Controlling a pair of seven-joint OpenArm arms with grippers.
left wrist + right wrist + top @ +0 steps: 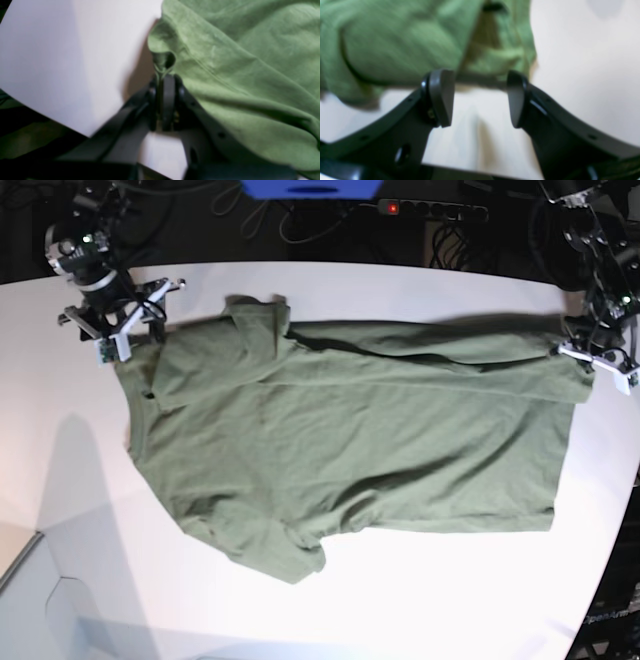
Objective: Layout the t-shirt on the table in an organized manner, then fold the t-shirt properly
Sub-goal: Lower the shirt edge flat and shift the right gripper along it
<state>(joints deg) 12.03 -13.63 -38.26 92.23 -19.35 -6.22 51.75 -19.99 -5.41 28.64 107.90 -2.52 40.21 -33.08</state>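
The olive-green t-shirt [350, 440] lies spread and wrinkled across the white table [450, 600], neck end to the left, hem to the right. One sleeve is folded over near the top left. My left gripper [163, 75] is shut on a pinched fold of the t-shirt [237, 62] edge; in the base view the left gripper [585, 352] sits at the shirt's far right corner. My right gripper [478, 100] stands open just short of the t-shirt [395, 42], with nothing between its fingers. In the base view the right gripper [118, 338] is at the shirt's upper left corner.
A power strip [430, 210], cables and a blue object [310, 188] lie beyond the table's far edge. The table's curved edge [20, 560] shows at the lower left. In the left wrist view the table [62, 62] ends at a dark floor.
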